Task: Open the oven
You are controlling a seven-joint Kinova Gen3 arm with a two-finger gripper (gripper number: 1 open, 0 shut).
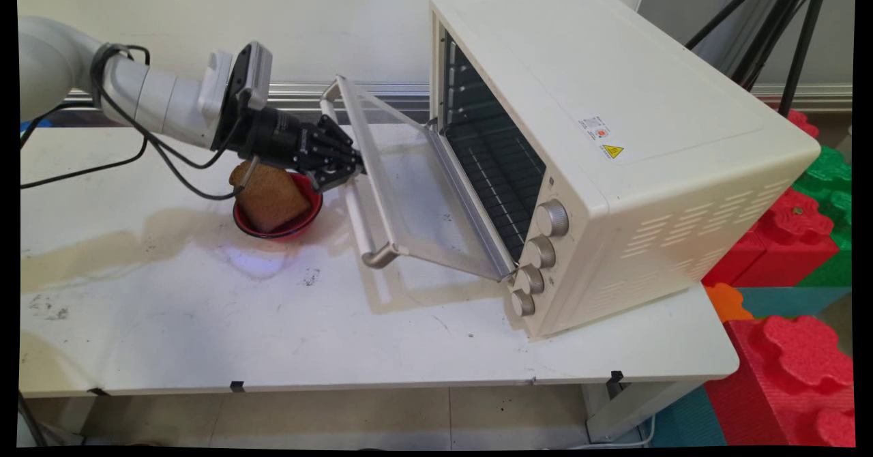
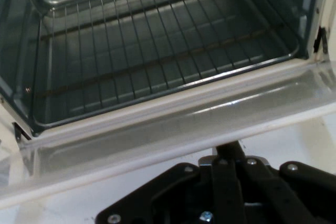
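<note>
A cream toaster oven [image 1: 634, 102] stands on the right of the white table [image 1: 204, 320], its glass door [image 1: 409, 184] hanging half open towards the left. My gripper [image 1: 349, 170] is shut, with its tips against the door's upper edge beside the metal handle [image 1: 358, 219]. Nothing is between the fingers. Just under the gripper, a brown slice of bread [image 1: 269, 194] leans in a red bowl [image 1: 303, 225]. In the hand view my gripper [image 2: 230, 151] points at the door [image 2: 157, 129], and behind it lies the empty wire rack [image 2: 157, 56].
Several knobs [image 1: 539, 256] line the oven's front right. Black cables [image 1: 170, 164] hang from the arm. Red and green foam blocks [image 1: 791, 348] lie beyond the table's right edge, and black tripod legs [image 1: 784, 27] stand behind the oven.
</note>
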